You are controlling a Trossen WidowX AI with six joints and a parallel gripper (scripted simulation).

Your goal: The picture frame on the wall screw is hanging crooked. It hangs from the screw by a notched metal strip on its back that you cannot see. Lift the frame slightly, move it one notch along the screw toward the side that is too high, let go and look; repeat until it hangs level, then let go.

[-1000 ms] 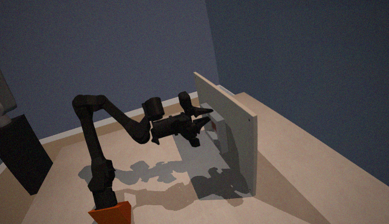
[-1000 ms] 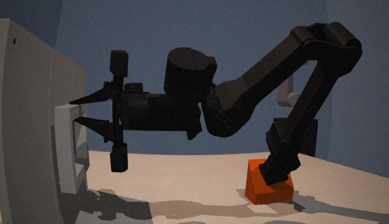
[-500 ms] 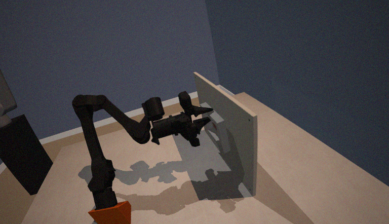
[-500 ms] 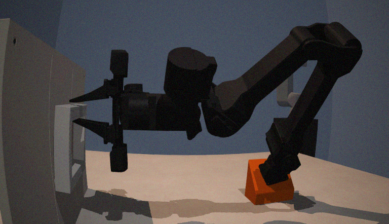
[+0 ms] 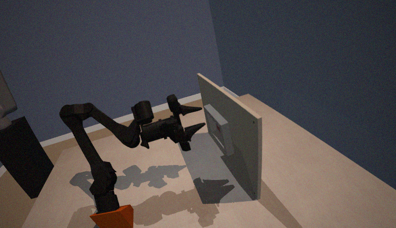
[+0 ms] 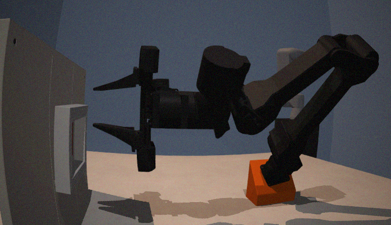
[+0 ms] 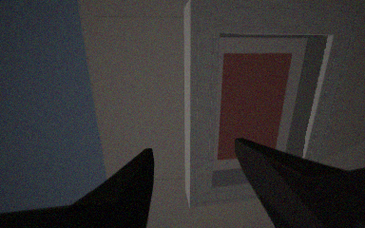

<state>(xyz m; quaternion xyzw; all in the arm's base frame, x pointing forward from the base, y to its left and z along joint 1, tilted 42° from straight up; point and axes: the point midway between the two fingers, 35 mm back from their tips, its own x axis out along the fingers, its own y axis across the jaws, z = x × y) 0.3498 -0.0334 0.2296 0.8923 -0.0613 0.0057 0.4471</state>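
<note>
The pale grey picture frame (image 5: 230,139) (image 6: 61,147) (image 7: 201,95) with a red picture (image 7: 252,104) hangs on the upright board (image 5: 245,132) (image 6: 28,110) (image 7: 138,95). In the wrist view its top inner edge runs nearly parallel to the board's faint seam, so it looks close to level; a small tilt cannot be told. The screw and notched strip are hidden behind it. My gripper (image 5: 203,115) (image 6: 93,106) (image 7: 194,149) is open and empty. Its fingertips are in front of the frame, apart from it, on either side of its left edge in the wrist view.
The board stands on the pale table (image 5: 295,143) (image 6: 178,170). The arm rises from an orange base (image 5: 116,218) (image 6: 271,195). A black block (image 5: 25,158) stands at the far left of the top view. Shadows of arm and board fall across the table.
</note>
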